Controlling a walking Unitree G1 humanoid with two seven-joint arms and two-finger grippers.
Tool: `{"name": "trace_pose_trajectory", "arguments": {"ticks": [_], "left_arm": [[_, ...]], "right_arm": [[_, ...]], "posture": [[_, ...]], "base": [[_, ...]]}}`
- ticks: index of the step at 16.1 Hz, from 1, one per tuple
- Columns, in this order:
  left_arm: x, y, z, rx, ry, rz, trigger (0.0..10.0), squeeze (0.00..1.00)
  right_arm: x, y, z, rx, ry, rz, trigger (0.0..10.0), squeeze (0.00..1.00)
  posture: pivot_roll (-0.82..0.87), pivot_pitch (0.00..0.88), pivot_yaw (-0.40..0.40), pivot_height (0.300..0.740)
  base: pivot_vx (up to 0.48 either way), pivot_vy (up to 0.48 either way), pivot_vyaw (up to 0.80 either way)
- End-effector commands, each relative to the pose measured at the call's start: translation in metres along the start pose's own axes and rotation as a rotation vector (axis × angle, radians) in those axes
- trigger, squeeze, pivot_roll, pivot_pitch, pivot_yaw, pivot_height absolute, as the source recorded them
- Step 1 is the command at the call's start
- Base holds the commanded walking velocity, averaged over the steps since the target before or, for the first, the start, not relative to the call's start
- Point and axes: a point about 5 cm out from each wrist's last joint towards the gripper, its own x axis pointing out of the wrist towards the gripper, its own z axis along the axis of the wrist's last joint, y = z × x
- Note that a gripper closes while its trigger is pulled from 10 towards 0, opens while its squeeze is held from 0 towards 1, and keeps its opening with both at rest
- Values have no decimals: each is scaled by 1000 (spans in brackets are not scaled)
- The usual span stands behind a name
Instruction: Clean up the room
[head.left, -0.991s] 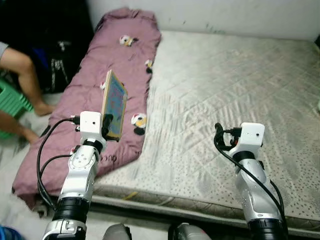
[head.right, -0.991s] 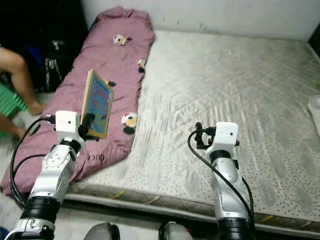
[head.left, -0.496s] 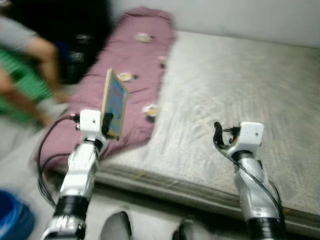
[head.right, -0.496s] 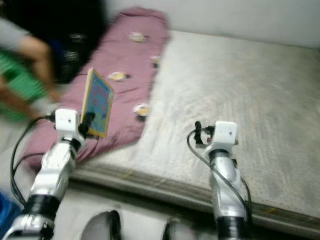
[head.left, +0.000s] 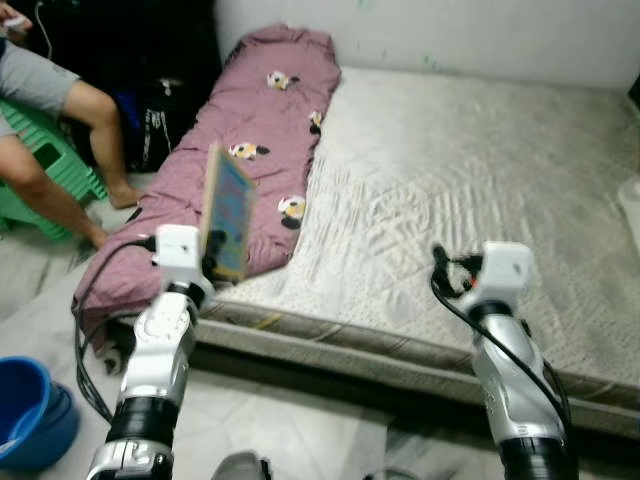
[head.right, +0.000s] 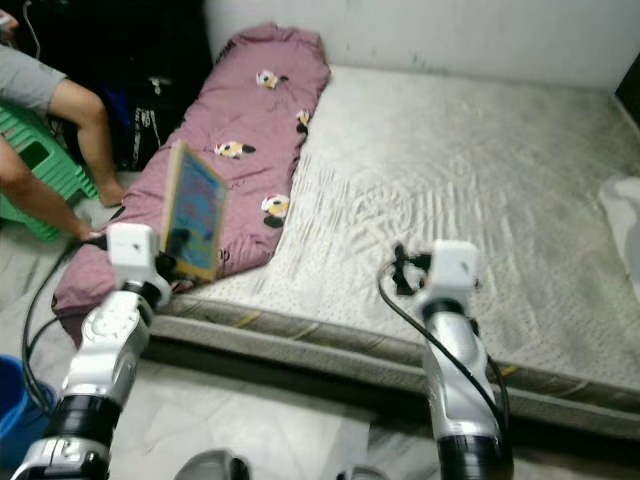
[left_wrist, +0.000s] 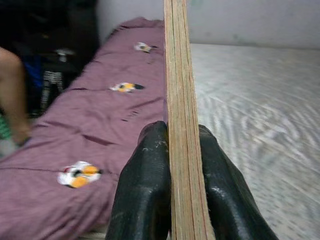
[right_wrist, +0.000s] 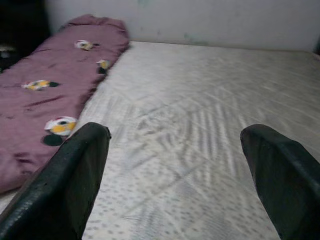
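Left wrist view, left end effector (left_wrist: 172, 150) clamping book (left_wrist: 179, 100)

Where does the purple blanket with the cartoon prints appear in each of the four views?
Left eye view: purple blanket at upper left.
Right eye view: upper left.
Left wrist view: left of the held book.
Right wrist view: left edge.
Shared landmark: the grey mattress beside it.

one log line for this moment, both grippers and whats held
left gripper: shut on book, held upright at bed edge | right gripper: open, empty, over mattress | purple blanket on mattress's left side
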Motion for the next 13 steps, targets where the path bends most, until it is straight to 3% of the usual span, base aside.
{"name": "trace_pose_trajectory", "arguments": {"ticks": [1,2,6,13], "left_arm": [[4,-1,14,7,-56,-18,10000,0],[4,-1,14,6,-57,-24,10000,0],[4,-2,14,3,-58,-36,10000,0],[2,-4,13,-7,-56,-59,10000,0]], "right_arm": [[1,2,-1,7,11,8,10000,0],[1,2,0,5,8,8,10000,0],[1,2,0,1,4,9,10000,0],[1,2,-2,-3,4,11,10000,0]], "posture": [[-96,49,-3,740],[-96,49,-3,740],[-96,42,-1,740],[-92,31,0,740]], "base": [[0,0,-800],[0,0,-800],[0,0,0],[0,-446,-145]]}}
